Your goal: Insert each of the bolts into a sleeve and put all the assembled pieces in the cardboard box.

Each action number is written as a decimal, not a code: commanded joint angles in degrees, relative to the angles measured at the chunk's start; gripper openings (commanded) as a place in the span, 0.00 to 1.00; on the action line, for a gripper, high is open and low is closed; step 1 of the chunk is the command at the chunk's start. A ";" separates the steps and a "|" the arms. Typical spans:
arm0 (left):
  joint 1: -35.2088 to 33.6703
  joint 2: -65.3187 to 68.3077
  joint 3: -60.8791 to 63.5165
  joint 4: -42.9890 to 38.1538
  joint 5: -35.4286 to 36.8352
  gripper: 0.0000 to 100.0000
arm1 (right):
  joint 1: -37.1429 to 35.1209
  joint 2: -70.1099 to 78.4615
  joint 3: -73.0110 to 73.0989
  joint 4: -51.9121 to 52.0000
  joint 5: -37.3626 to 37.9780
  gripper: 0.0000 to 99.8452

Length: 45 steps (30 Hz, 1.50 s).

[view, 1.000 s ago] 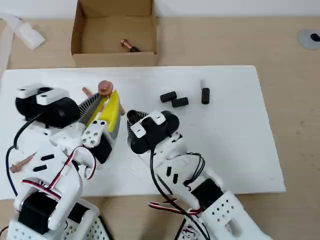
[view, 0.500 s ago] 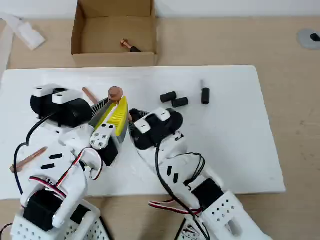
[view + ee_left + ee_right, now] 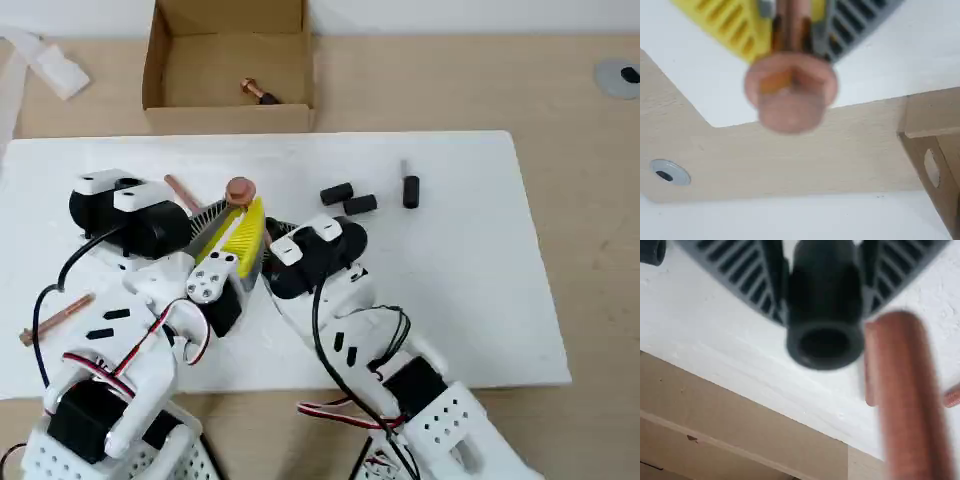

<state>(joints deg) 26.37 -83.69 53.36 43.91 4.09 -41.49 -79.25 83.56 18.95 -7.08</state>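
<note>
Rightward over the past second, the left gripper (image 3: 238,205) has carried its bolt (image 3: 239,190) until it sits just beside the right gripper (image 3: 824,290). Closest to the arm bases, a second bolt (image 3: 57,317) lies across the left edge of the white mat (image 3: 470,290), partly behind a cable. Farther out, the left gripper's yellow and grey fingers (image 3: 725,20) are clamped on the bolt's shank, and the round head sticks out past the fingertips. The right gripper's grey fingers (image 3: 735,265) are closed around a black sleeve (image 3: 825,335) with its open bore facing outward. A copper shank runs close alongside the sleeve, outside the bore. A third bolt (image 3: 181,191) lies on the mat next to the left arm. Three spare sleeves (image 3: 360,205) rest beyond, near one another. Farthest off, the cardboard box (image 3: 155,70) stands on the table (image 3: 580,200) with one assembled piece (image 3: 258,91) inside.
</note>
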 commanded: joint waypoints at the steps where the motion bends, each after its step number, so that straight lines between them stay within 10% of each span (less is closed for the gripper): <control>1: 0.62 -0.31 -0.44 -2.20 0.09 0.01 | 0.66 -0.31 -1.10 -1.76 -0.53 0.01; 45: -5.27 -0.75 11.78 -17.23 -6.33 0.00 | 0.48 -0.40 -1.10 -1.41 -0.53 0.01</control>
<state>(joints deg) 22.86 -83.87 65.32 29.67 -1.63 -41.49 -79.25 83.65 18.95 -7.08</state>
